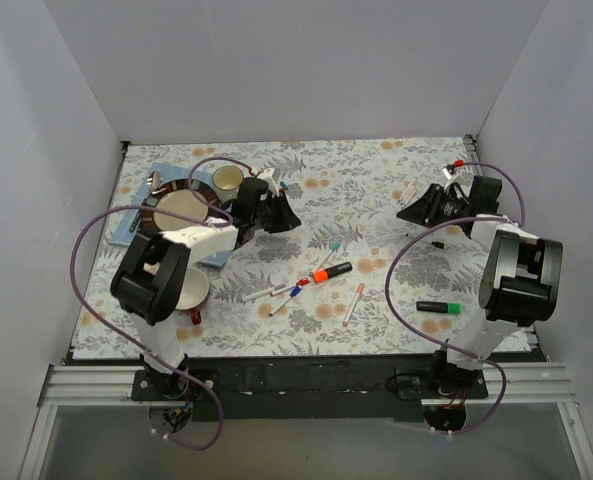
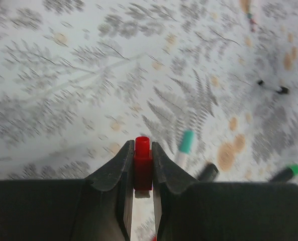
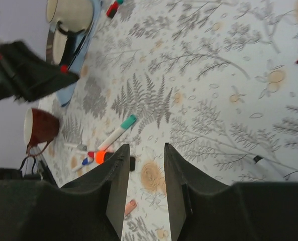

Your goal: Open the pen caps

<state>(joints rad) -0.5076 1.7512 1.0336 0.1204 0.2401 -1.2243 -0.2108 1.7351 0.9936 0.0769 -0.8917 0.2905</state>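
Observation:
My left gripper (image 2: 142,146) is shut on a small red pen cap (image 2: 142,161), held above the patterned table; no pen body is in the cap. My right gripper (image 3: 146,148) hangs open over the table with nothing between its fingers. A white pen body (image 3: 263,164) lies just to its right. In the middle of the table lie a white pen with a teal cap (image 1: 334,245), a black marker with an orange cap (image 1: 322,274), thin pens with red and blue caps (image 1: 296,292) and a pinkish pen (image 1: 354,302). A green-capped black marker (image 1: 439,307) lies near the right arm.
A blue mat (image 1: 136,215) at the left holds a plate (image 1: 181,208) and a cream cup (image 1: 227,180). A red mug (image 1: 192,291) stands near the left arm's base. More pens (image 1: 282,185) lie at the back by the cup and at the back right (image 1: 458,164).

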